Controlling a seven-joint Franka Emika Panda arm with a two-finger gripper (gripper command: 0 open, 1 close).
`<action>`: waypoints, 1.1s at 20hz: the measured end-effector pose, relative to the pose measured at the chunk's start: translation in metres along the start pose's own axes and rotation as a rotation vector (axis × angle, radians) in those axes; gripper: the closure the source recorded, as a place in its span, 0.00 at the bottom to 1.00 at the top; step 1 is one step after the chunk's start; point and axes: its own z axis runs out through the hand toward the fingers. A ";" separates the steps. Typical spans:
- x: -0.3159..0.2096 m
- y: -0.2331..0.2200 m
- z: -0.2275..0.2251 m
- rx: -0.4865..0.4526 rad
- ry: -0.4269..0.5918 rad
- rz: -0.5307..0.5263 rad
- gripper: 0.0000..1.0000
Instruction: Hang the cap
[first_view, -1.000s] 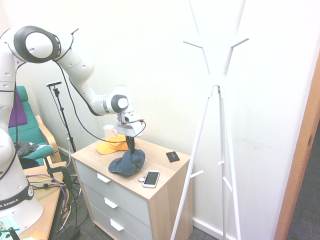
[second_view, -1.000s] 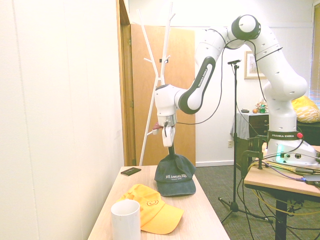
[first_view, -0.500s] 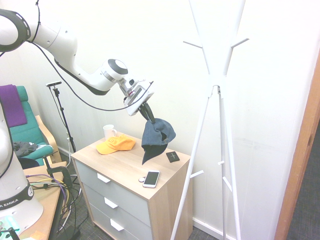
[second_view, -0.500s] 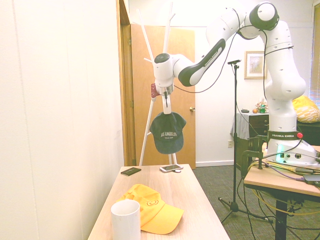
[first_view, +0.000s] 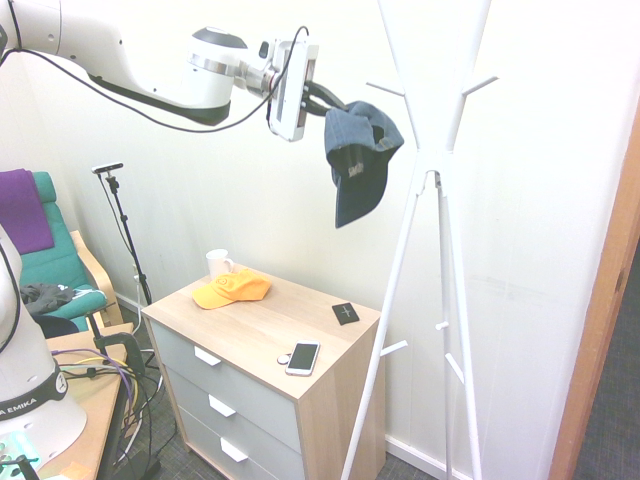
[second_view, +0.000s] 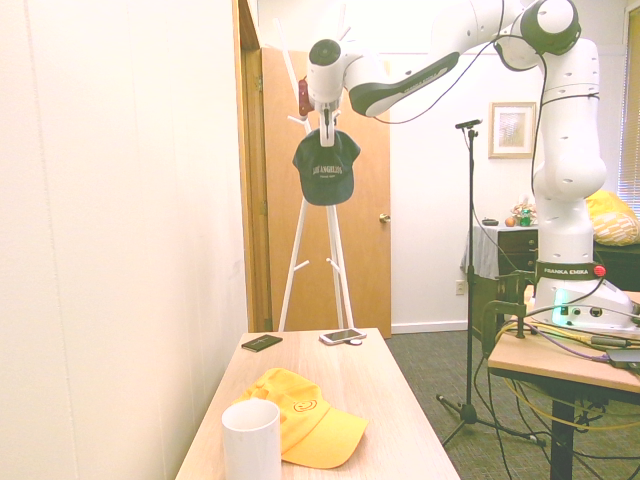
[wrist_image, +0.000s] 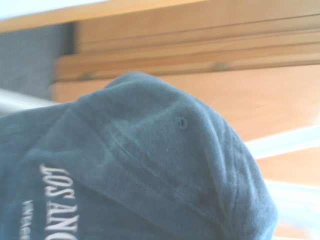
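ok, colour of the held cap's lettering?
White, on dark blue; clearest in the wrist view.

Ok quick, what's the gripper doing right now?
Gripper: closed on the dark blue cap, holding it up in the air beside the white coat stand.

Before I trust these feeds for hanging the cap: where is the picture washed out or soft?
First exterior view: the white coat rack nearly fades into the bright wall. Second exterior view: pale wall at left overexposed, cap lettering small yet legible. Wrist view: cap slightly soft, background blurrier.
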 end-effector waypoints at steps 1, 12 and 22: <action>0.018 0.015 -0.005 0.000 0.014 0.021 1.00; 0.083 0.082 0.047 0.008 -0.028 0.163 0.00; 0.052 0.017 0.091 0.065 -0.082 0.174 0.00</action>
